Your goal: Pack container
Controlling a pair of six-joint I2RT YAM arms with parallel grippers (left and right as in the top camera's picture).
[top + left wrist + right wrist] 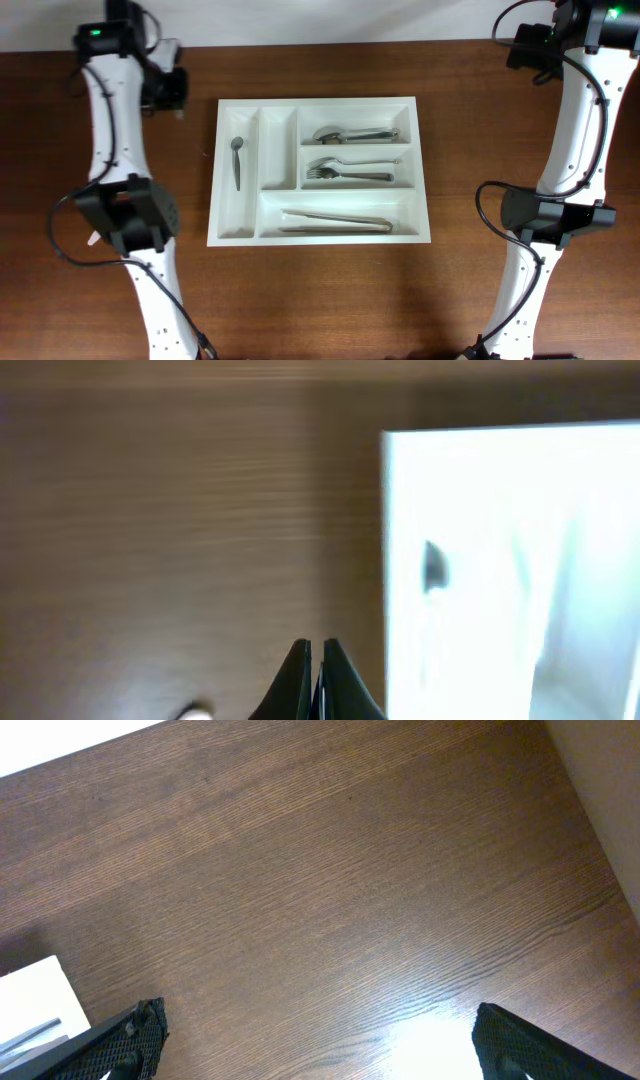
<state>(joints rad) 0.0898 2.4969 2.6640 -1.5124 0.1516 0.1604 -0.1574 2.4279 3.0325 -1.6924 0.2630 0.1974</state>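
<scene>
A large white rectangular plastic cutlery tray (318,101) sits on the brown wooden desk (320,290). The left claw (316,645) is closed on a thin object; the right claw (315,1020) is spread wide and empty.

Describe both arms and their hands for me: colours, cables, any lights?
The left arm and right arm both have glossy white links with black joint housings. Black cables loop beside each elbow, and a green light glows at each arm's far end. The left hand has slim, pointed black fingers. The right hand has black fingers with a gridded texture.
</scene>
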